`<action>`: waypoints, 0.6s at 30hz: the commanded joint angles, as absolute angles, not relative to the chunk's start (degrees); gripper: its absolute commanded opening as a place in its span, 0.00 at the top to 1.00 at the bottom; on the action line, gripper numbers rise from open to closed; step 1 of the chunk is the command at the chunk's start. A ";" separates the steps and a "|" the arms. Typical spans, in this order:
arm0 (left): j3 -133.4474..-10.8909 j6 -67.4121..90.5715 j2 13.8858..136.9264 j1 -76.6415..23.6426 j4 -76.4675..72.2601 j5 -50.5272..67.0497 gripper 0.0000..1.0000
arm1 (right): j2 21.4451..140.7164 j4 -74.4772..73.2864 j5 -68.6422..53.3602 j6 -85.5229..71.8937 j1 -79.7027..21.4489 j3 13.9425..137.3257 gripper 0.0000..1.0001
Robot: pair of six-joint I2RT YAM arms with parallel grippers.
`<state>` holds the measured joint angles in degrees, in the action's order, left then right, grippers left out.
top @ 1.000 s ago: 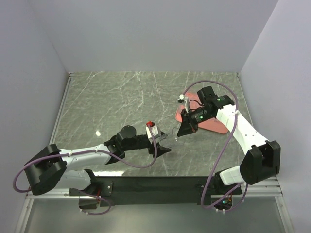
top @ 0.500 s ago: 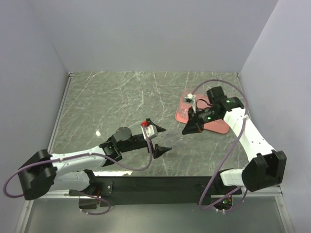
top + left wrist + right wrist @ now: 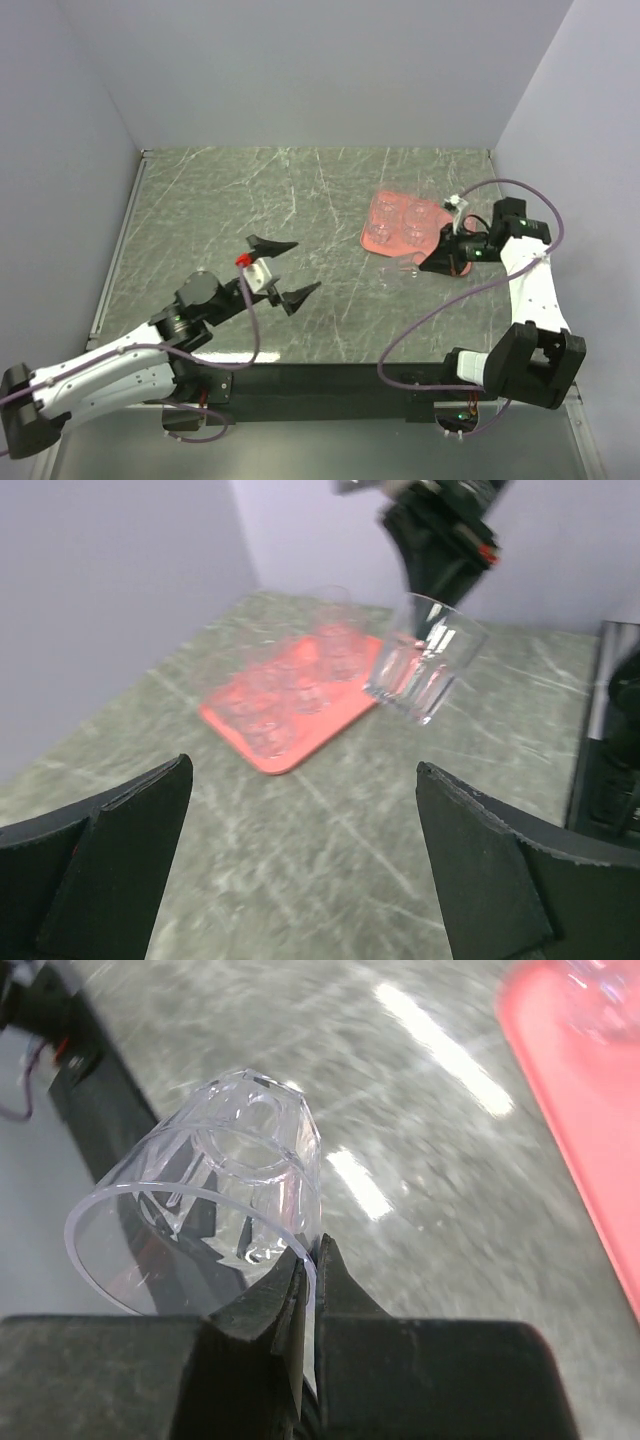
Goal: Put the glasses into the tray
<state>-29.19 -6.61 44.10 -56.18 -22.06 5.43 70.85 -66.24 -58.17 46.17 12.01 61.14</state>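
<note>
The salmon-pink tray point(image 3: 368, 240) lies at the right of the table and holds several clear glasses point(image 3: 417, 214). My right gripper point(image 3: 428, 264) is shut on the rim of one more clear glass point(image 3: 407, 266) and holds it tilted in the air by the tray's near edge. The right wrist view shows the rim pinched between the jaws point(image 3: 312, 1260), with the glass point(image 3: 215, 1185) on its side. My left gripper point(image 3: 288, 268) is wide open and empty, well left of the tray. The left wrist view shows the tray point(image 3: 275, 755) and the held glass point(image 3: 425, 660) ahead.
The grey marble table point(image 3: 250, 200) is bounded by walls at the back and both sides. A black strip point(image 3: 330, 375) with the arm bases runs along the near edge. Purple cables loop around both arms.
My left arm has pulled back to the near left with its jaws open. My right gripper has swung right with the glass, to the tray's near right edge.
</note>
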 commanded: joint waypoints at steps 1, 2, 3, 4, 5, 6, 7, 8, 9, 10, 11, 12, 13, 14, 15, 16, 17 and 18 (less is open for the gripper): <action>-29.36 -10.19 35.81 -55.99 -14.78 -3.15 0.01 | 69.00 -62.35 -58.63 43.27 17.48 58.37 1.00; -29.18 -10.54 34.12 -55.99 -13.63 -6.82 0.01 | 68.65 -60.49 -56.45 41.42 20.71 57.75 1.00; -29.01 -10.37 30.88 -55.99 -11.53 -9.03 0.01 | 68.12 -58.64 -55.47 39.83 22.05 57.05 1.00; -28.83 -10.46 29.37 -55.99 -10.64 -11.23 0.01 | 67.77 -54.45 -54.33 36.07 23.54 55.91 1.00; -28.31 -10.55 27.96 -55.99 -9.50 -16.38 0.01 | 67.07 -52.40 -51.10 34.21 25.47 55.38 1.00; -28.04 -10.63 25.69 -55.90 -7.84 -18.35 0.01 | 66.71 -50.29 -49.50 32.19 26.45 54.94 1.00; -27.60 -10.55 24.79 -55.81 -7.30 -21.07 0.01 | 66.27 -46.79 -47.92 28.95 26.98 54.32 1.00; -27.16 -9.59 24.00 -55.72 -6.77 -22.83 0.01 | 66.01 -45.28 -46.68 27.44 28.11 54.14 1.00; -27.16 -8.97 23.39 -55.72 -6.25 -24.24 0.01 | 65.48 -43.70 -43.62 25.86 28.47 53.97 1.00; -27.42 -8.53 23.38 -55.55 -4.50 -23.91 0.01 | 65.30 -40.98 -42.11 22.97 28.65 53.70 1.00; -28.03 -8.09 23.73 -55.46 -3.87 -23.65 0.01 | 65.13 -39.83 -40.71 21.63 28.91 53.61 1.00; -28.30 -7.74 25.21 -55.37 -3.00 -24.16 0.01 | 65.13 -38.60 -37.65 20.40 29.00 53.53 1.00; -28.74 -7.47 26.36 -54.85 -0.81 -24.60 0.01 | 65.04 -36.58 -36.14 18.13 29.09 53.44 1.00; -30.13 -6.60 27.76 -54.50 0.08 -25.39 0.01 | 65.04 -35.69 -34.30 16.97 29.09 53.35 1.00; -31.02 -5.90 29.25 -54.14 2.35 -26.18 0.01 | 65.47 -35.07 -32.89 16.09 29.27 53.44 1.00; -31.72 -5.28 31.88 -53.97 3.33 -28.45 0.01 | 65.74 -34.46 -30.52 15.13 29.27 53.70 1.00; -32.95 -4.58 32.86 -53.96 4.64 -28.65 0.01 | 66.53 -34.11 -29.28 14.68 29.35 53.88 1.00; -33.31 -4.66 34.18 -53.88 5.01 -28.39 0.00 | 66.97 -33.93 -28.31 14.16 29.44 53.96 1.00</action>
